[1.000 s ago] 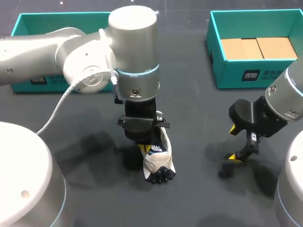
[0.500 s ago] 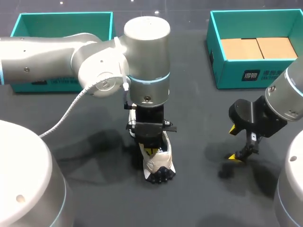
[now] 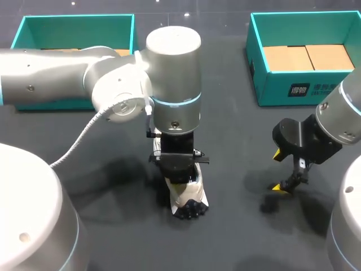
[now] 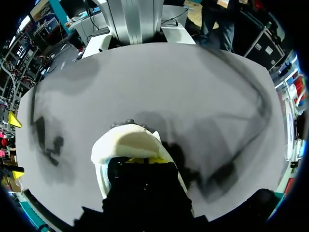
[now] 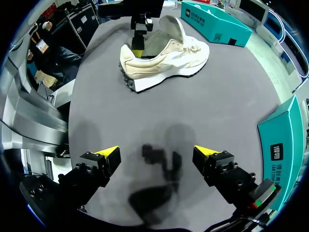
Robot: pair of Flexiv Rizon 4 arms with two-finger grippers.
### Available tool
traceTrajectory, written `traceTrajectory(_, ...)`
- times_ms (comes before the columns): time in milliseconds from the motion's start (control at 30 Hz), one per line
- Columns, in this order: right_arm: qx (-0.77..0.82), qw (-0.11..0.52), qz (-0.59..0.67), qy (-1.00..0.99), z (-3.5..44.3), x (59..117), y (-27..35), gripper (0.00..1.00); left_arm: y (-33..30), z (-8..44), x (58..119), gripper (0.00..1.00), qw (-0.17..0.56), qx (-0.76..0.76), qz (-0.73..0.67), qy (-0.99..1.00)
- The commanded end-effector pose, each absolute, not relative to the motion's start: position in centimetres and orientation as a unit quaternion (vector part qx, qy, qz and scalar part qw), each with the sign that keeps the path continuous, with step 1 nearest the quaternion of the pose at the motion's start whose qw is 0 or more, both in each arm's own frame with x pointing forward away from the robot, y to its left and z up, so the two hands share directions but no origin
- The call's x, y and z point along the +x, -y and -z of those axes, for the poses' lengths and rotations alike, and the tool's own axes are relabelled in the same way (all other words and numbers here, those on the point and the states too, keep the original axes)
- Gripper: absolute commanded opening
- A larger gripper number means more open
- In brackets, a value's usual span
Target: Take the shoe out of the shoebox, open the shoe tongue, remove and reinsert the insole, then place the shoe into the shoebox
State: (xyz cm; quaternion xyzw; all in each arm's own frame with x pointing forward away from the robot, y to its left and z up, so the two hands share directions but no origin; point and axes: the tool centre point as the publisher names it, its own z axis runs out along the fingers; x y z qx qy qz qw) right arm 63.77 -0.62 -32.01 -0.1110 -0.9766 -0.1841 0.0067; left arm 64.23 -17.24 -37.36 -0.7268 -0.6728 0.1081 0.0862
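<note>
A dark bench (image 3: 237,141) carries a teal left shoebox (image 3: 73,17) and a teal right shoebox (image 3: 304,90) at its far corners. The left arm (image 3: 169,73) reaches to the middle, where a cream shoe (image 3: 190,196) stands on the bench outside both boxes. The left gripper (image 4: 140,161) sits in the shoe's opening; whether it grips anything cannot be told. The right gripper (image 5: 157,157) hangs wide open and empty, well apart from the shoe.

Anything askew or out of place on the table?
Nothing stands out. The shoe sits upright on its sole with the left gripper at its opening; the right gripper hangs open, clear of it.
</note>
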Motion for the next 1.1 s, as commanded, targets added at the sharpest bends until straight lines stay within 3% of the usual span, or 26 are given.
traceTrajectory(33, -0.111, 0.005, 0.184, 0.977, 32.0, 63.6, 0.7, 1.0, 18.4, 40.4, 64.5, 0.0, 0.098, -0.725, -0.107, 0.673)
traceTrajectory(233, -0.111, 0.005, 0.184, 0.977, 32.0, 63.6, 0.7, 1.0, 17.7, 40.6, 65.3, 0.0, 0.087, -0.715, -0.083, 0.688)
traceTrajectory(567, -0.111, 0.005, 0.184, 0.977, 32.0, 63.6, 0.7, 1.0, 18.2, 36.4, 64.9, 0.0, 0.017, -0.716, -0.081, 0.693)
traceTrajectory(1100, -0.111, 0.005, 0.184, 0.977, 32.0, 63.6, 0.7, 1.0, 18.8, 41.4, 65.5, 0.0, 0.036, -0.701, -0.05, 0.71)
